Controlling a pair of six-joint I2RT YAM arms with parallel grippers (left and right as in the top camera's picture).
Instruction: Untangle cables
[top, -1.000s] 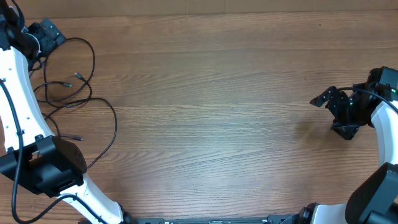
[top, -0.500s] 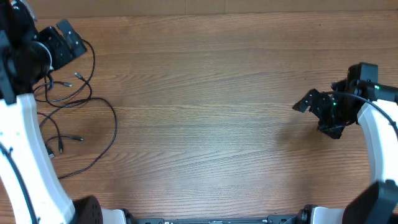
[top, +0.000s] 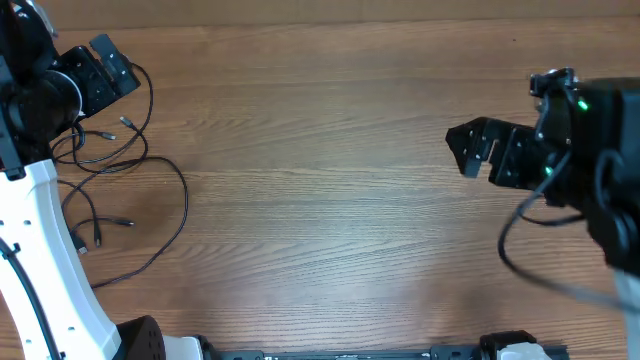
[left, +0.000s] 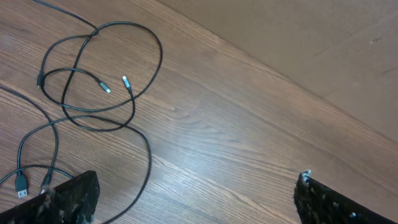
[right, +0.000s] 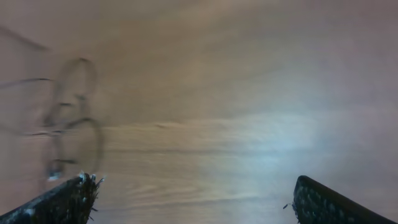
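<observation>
Overhead, the cables (top: 186, 195) sprawl at the table's (top: 320, 200) left edge, the tangle running near to far; the left wrist view resolves their silvery plug tips (left: 126, 82). The left end effector (left: 198, 179) and right end effector (right: 194, 180) gape, released.

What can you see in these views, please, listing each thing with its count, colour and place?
cables: several (exact count unclear), thin, black with silvery plug tips, in overlapping loops at the table's left side
table: one, brown wood grain, under everything
left gripper: one, black, open and holding nothing, above the cables at the far left
right gripper: one, black, open and holding nothing, at the right side, far from the cables
</observation>
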